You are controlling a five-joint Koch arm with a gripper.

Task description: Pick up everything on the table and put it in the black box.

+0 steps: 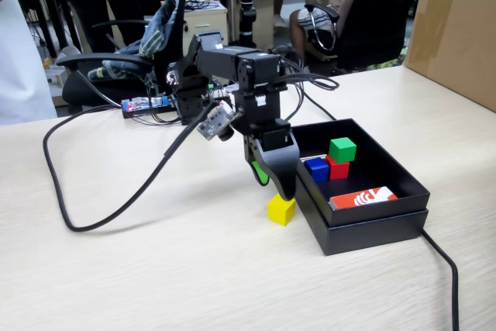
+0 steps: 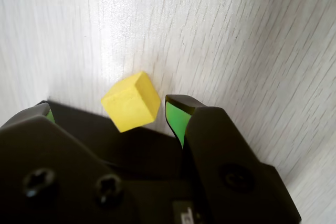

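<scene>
Yellow cube (image 1: 281, 209) sits on the pale wood-grain table (image 1: 155, 269), just beside the black box (image 1: 372, 226) on its left in the fixed view. Only the wrist view shows the gripper (image 2: 107, 109) spread wide, the cube (image 2: 130, 101) between its green-padded tips, apparently untouched. Only the fixed view shows the box's contents: a green cube (image 1: 342, 149) atop a red cube (image 1: 338, 168), a blue cube (image 1: 317, 169), and a red-and-white card (image 1: 363, 198) whose printing is unreadable. Office chairs (image 1: 139, 52), people and a cardboard carton (image 1: 457, 29) stand behind.
</scene>
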